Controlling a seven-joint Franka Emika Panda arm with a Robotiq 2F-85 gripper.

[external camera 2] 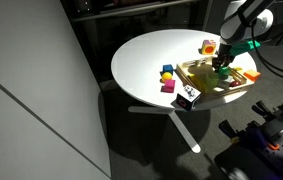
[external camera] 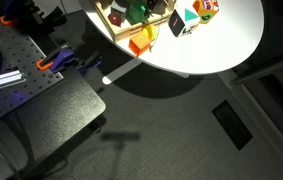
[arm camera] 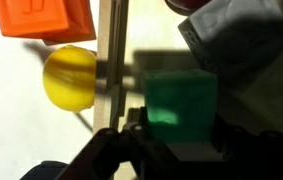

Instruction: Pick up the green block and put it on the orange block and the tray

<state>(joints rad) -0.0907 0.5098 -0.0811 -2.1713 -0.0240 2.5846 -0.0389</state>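
Gripper is seen at bottom centre of the wrist view, its fingers pressed against the sides of the green block. The block is held just right of the tray rim. The orange block is noted in the upper left corner, with a yellow round piece below it. In an exterior view the gripper is placed over the tray, at right on the white table.
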